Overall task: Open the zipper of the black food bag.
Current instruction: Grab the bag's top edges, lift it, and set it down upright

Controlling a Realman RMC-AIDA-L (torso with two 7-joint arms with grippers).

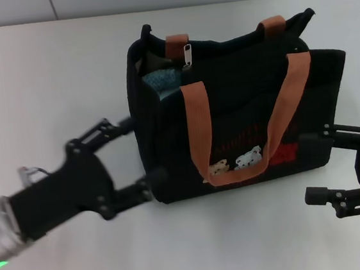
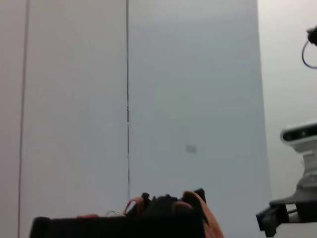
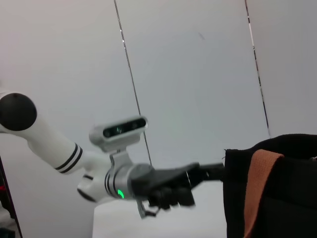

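Two black grippers flank the boxy black fabric food bag (image 1: 240, 96) with orange-brown webbing handles, which stands on the white table (image 1: 45, 78). Nearest, the right gripper (image 1: 314, 166) sits by the bag's right lower corner; its jaws are spread wide, the upper finger touching the bag's side near the red patch, the lower finger out over bare table, nothing held. The left gripper (image 1: 144, 150) is spread wide across the bag's left end, one finger at the front lower corner and one against the left side; whether it presses the fabric I cannot tell. Farther back, the black zipper's silver metal pull tab (image 1: 188, 55) lies at the left end of the top edge, beside a gap showing teal contents.
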